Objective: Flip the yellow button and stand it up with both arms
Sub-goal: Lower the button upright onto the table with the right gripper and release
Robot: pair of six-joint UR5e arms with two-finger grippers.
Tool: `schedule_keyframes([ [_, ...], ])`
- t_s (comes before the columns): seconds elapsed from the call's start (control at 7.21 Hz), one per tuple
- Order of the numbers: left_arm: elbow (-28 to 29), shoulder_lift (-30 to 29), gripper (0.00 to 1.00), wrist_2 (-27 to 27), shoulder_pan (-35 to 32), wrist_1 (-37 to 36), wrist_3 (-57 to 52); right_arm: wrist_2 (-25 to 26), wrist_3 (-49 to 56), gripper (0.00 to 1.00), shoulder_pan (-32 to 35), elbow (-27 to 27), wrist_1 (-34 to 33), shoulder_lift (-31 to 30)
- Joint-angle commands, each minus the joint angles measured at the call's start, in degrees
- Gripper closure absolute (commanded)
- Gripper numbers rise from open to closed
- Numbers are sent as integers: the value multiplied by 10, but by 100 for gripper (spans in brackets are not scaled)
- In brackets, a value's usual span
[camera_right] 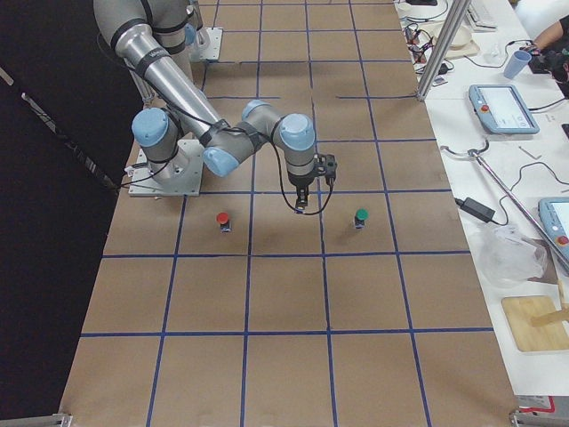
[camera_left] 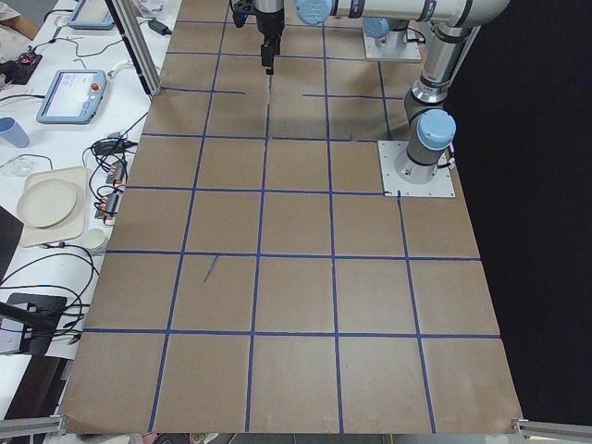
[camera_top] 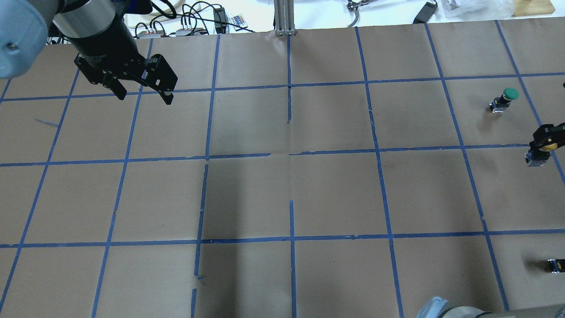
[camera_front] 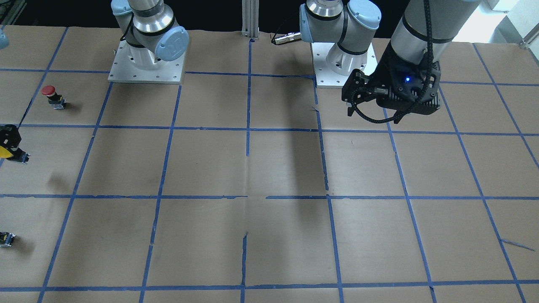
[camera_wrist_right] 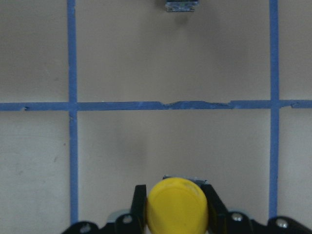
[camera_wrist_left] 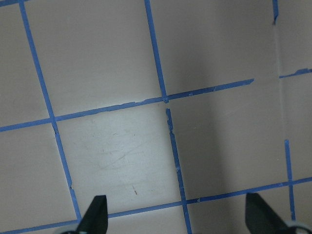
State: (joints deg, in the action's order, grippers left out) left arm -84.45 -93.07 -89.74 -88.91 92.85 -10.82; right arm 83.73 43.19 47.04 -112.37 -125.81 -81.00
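The yellow button (camera_wrist_right: 176,210) is held upright between the fingers of my right gripper (camera_wrist_right: 176,214), with its cap facing the wrist camera. It shows at the right edge of the overhead view (camera_top: 542,149) and at the left edge of the front view (camera_front: 7,152). There its shadow lies apart from it on the paper. My right gripper (camera_top: 546,138) is shut on it. My left gripper (camera_top: 143,93) hangs open and empty over the far left of the table. It also shows in the front view (camera_front: 350,100).
A red-capped button (camera_front: 49,95) stands near the right arm's base (camera_front: 146,63). A green-capped button (camera_top: 505,98) stands farther out. A small dark object (camera_top: 555,265) is cut off by the view's edge. Brown paper with a blue tape grid (camera_top: 289,154) covers the table.
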Motion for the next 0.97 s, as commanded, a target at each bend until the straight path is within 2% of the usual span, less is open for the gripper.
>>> schedule_keyframes([
  [0.0, 2, 8, 0, 6, -1, -1, 15, -60, 57, 94, -40, -7, -50, 43],
  [0.14, 7, -7, 0, -2, -1, -3, 23, -101, 82, 94, -51, -18, -54, 43],
  [0.42, 10, -15, 0, -1, -1, -4, 33, -104, 86, 94, -51, -44, -69, 39],
  [0.55, 8, -12, 0, -10, -2, -4, 54, -104, 97, 94, -50, -58, -117, 38],
  [0.83, 11, -19, 0, -31, 0, 0, 87, -104, 100, 94, -49, -75, -127, 23],
])
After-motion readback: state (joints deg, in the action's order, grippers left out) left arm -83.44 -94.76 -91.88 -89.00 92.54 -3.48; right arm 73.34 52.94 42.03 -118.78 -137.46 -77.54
